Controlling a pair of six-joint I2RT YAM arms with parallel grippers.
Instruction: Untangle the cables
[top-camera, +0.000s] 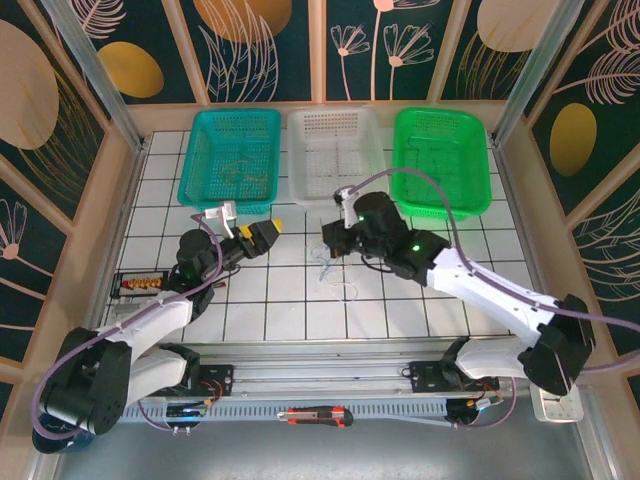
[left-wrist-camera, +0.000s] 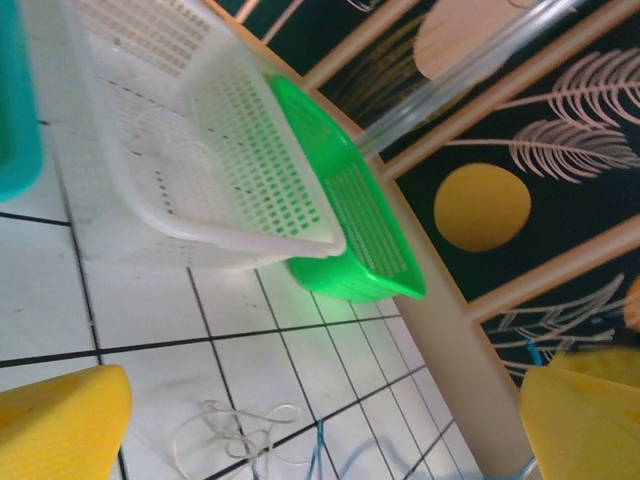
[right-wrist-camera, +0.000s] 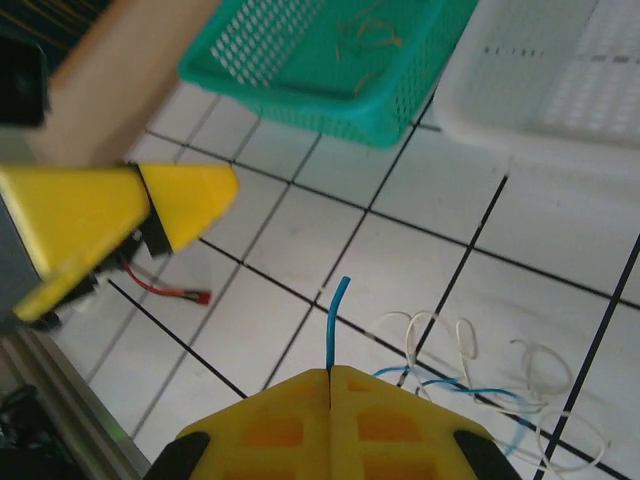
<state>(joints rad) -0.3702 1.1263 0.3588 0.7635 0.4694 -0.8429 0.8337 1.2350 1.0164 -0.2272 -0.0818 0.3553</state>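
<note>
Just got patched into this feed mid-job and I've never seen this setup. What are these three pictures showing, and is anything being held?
Two robot arms are bolted at the near edge of a tiled table. The overhead picture looks down from behind them. The other two come from a camera on each wrist, so the yellow shapes at the bottom are that arm's own fingers. A small tangle of thin cables lies on the tiles, with a teal basket, a white basket and a green basket beyond. The right fingers are shut on the blue cable; the left fingers are open and hold nothing.
</note>
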